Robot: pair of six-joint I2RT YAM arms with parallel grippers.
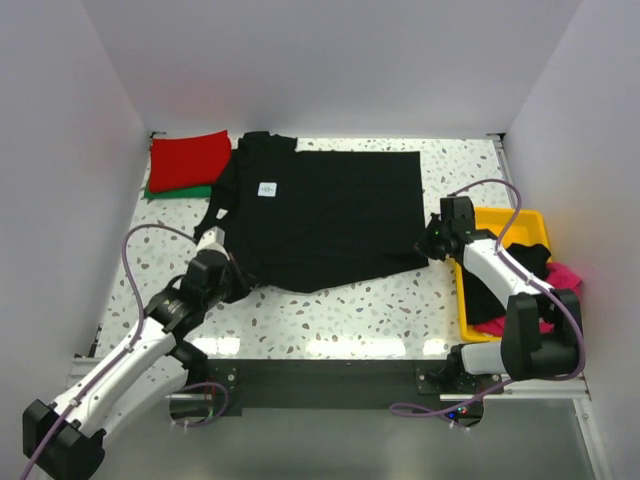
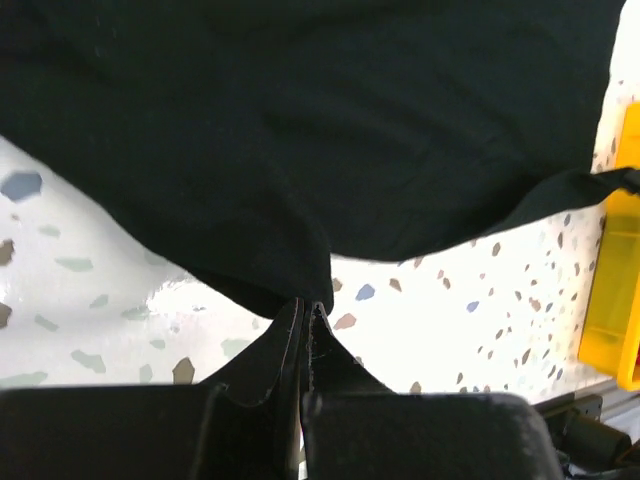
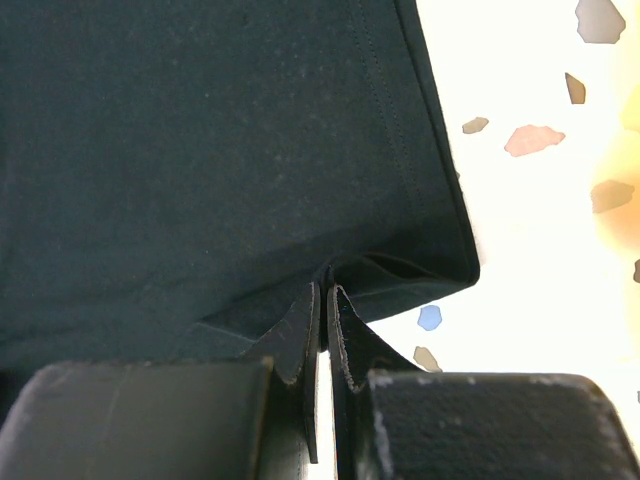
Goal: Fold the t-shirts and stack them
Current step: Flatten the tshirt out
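A black t-shirt (image 1: 325,215) with a small white neck label (image 1: 267,188) lies spread across the middle of the speckled table. My left gripper (image 1: 238,272) is shut on its near left corner; in the left wrist view the cloth (image 2: 300,140) bunches into my left gripper (image 2: 305,302). My right gripper (image 1: 430,243) is shut on the near right corner, where the hem (image 3: 400,150) folds into my right gripper (image 3: 326,288). A folded red t-shirt (image 1: 188,160) rests on a folded green one (image 1: 180,190) at the back left. Pink cloth (image 1: 562,278) and black cloth (image 1: 530,258) lie in the tray.
A yellow plastic tray (image 1: 470,315) stands at the right edge of the table, beside my right arm; its side (image 2: 615,260) shows in the left wrist view. White walls close in the table on the left, back and right.
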